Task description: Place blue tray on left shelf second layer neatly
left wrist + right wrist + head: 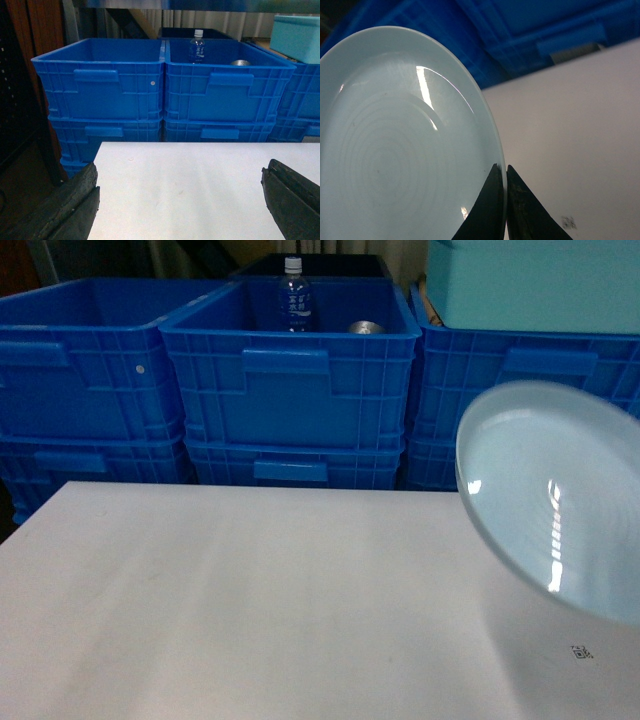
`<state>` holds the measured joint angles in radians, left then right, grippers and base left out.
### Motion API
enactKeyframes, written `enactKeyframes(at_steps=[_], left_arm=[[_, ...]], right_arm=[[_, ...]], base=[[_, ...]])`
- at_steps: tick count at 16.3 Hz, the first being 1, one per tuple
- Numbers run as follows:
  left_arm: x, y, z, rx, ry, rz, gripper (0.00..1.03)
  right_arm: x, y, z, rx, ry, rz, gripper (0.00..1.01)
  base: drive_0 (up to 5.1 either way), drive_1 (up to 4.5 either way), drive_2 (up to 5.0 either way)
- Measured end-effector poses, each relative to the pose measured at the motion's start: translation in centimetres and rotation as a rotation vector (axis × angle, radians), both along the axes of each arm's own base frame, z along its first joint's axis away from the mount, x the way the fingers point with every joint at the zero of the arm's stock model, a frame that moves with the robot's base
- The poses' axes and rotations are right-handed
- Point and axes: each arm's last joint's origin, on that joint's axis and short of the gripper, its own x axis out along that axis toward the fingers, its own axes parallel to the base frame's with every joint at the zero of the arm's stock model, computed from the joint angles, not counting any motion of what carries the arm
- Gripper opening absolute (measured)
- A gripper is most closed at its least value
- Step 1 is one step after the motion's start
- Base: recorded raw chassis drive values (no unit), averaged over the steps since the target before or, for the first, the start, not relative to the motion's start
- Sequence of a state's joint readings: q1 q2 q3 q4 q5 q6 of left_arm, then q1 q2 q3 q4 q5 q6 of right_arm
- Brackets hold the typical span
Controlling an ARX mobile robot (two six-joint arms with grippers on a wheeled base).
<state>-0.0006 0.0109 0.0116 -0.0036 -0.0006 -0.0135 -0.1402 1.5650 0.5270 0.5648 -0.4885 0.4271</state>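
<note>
At nine o'clock in the head view, two stacked dark-blue crates [85, 370] are standing behind the white counter [250, 610], touching the middle stack [290, 380] beside them. Inside the middle upper crate a water bottle [295, 295] is standing upright, with a metal can [365, 327] just beside it toward three o'clock. A third crate stack [500, 370] is carrying a pale teal box [535, 280] at one o'clock. These crates are forming a wall across the far edge of the counter. The left claw [180, 200] is hanging wide open over the counter, gripping nothing, its dark fingers [70, 207] well apart. At three o'clock the blue tray [555, 495] is hovering tilted above the counter, with a small printed mark [581, 651] on the counter below it. The right claw [505, 200] is pinching the tray's rim between closed fingers.
</note>
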Motion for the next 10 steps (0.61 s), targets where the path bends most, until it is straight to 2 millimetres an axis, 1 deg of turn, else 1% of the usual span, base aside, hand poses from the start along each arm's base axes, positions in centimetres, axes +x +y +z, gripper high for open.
enactKeyframes(at_steps=[1,2,3,4,5,6,7,8,9,10], left_arm=[[0.0,0.0,0.0,0.000,0.000,0.000,0.98],[0.0,0.0,0.0,0.000,0.000,0.000,0.98],[0.0,0.0,0.0,0.000,0.000,0.000,0.98],[0.0,0.0,0.0,0.000,0.000,0.000,0.98],[0.0,0.0,0.0,0.000,0.000,0.000,0.98],[0.0,0.0,0.0,0.000,0.000,0.000,0.98],[0.0,0.0,0.0,0.000,0.000,0.000,0.98],[0.0,0.0,0.0,0.000,0.000,0.000,0.98],[0.0,0.0,0.0,0.000,0.000,0.000,0.98],[0.0,0.0,0.0,0.000,0.000,0.000,0.98]], right_arm=[[-0.1,0.4,3.5,-0.024,-0.077,0.045,0.02],[-0.9,0.4,6.5,-0.068,-0.145,0.068,0.02],[-2.1,0.0,8.5,-0.138,-0.207,0.066,0.02],[-3.3,-0.6,9.7,-0.199,-0.243,0.053,0.02],[-4.7,-1.4,10.7,-0.276,-0.282,0.030,0.02],[-6.1,-1.9,11.2,-0.325,-0.310,0.006,0.02],[-7.8,-1.8,11.5,-0.379,-0.341,-0.016,0.02],[-9.3,-0.7,11.5,-0.413,-0.373,-0.015,0.02],[-10.3,0.8,11.3,-0.432,-0.405,0.004,0.02],[-10.7,2.0,10.8,-0.443,-0.419,0.012,0.02]], base=[[0.0,0.00,0.0],[0.0,0.00,0.0],[0.0,0.00,0.0],[0.0,0.00,0.0],[0.0,0.00,0.0],[0.0,0.00,0.0],[0.0,0.00,0.0],[0.0,0.00,0.0],[0.0,0.00,0.0],[0.0,0.00,0.0]])
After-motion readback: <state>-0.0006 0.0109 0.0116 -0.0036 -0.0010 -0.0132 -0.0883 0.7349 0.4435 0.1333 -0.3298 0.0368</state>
